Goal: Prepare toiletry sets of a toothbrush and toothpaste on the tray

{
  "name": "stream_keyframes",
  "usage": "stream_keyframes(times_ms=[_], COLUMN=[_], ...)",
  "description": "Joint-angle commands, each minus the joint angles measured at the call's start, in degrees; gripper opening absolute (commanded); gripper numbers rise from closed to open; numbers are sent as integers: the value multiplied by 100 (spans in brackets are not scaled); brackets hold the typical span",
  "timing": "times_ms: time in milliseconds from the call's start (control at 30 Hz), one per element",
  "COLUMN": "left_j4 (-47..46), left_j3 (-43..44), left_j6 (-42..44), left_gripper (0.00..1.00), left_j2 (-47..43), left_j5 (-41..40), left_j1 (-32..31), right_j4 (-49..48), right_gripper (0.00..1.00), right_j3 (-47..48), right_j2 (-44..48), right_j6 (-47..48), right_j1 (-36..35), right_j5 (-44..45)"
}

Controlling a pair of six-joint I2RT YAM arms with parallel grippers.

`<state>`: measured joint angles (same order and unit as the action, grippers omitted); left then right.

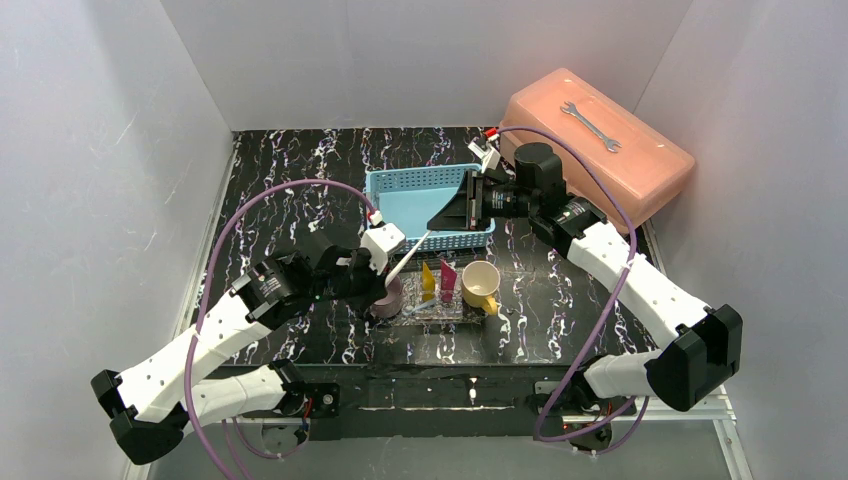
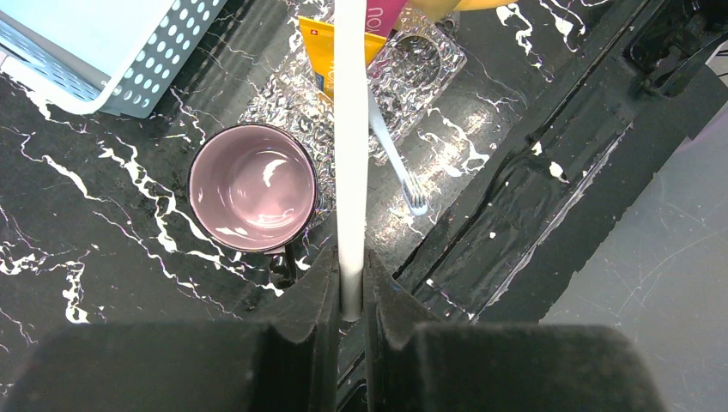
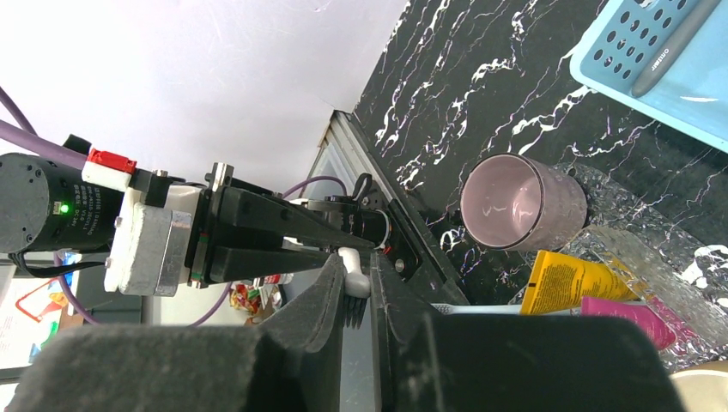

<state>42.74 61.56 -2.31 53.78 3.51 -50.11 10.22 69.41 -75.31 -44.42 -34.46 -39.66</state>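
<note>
While the table (image 1: 300, 170) carries the tray (image 2: 421, 64) with a yellow tube (image 2: 322, 51), a pink tube (image 2: 386, 10) and a pale toothbrush (image 2: 391, 154), the white toothbrush (image 2: 350, 129) is off the table near the tray, clenched in the left end effector (image 2: 350, 270). The right end effector (image 3: 356, 276) flanks its head; whether it pinches yet, I cannot tell. This looks like a handover: next comes a firm right grip, then a left release.

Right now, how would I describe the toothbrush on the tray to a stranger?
Find the blue basket; a clear tray lies just in front. The toothbrush lies on it beside the yellow tube. The white toothbrush is gripped by the left fingers.
</note>
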Motion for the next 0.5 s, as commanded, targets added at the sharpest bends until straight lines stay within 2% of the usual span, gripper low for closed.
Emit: stream_keyframes(times_ms=[0, 100, 200, 467], left_j4=[68, 44, 9, -164], left_j3=[14, 6, 12, 100], left_j6=[38, 26, 13, -193], left_gripper=[10, 34, 53, 77], left_j2=[-63, -60, -69, -117], left_j5=[7, 59, 109, 327], left_j1=[-25, -25, -25, -25], right_j4=[-131, -88, -44, 591], right_gripper=[1, 1, 1, 1], right_j3=[-21, -47, -74, 55], right_j2=[189, 254, 348, 574], right_j6=[52, 103, 188, 779], right_j1=[9, 9, 9, 10], right_j5=[-192, -146, -81, 127])
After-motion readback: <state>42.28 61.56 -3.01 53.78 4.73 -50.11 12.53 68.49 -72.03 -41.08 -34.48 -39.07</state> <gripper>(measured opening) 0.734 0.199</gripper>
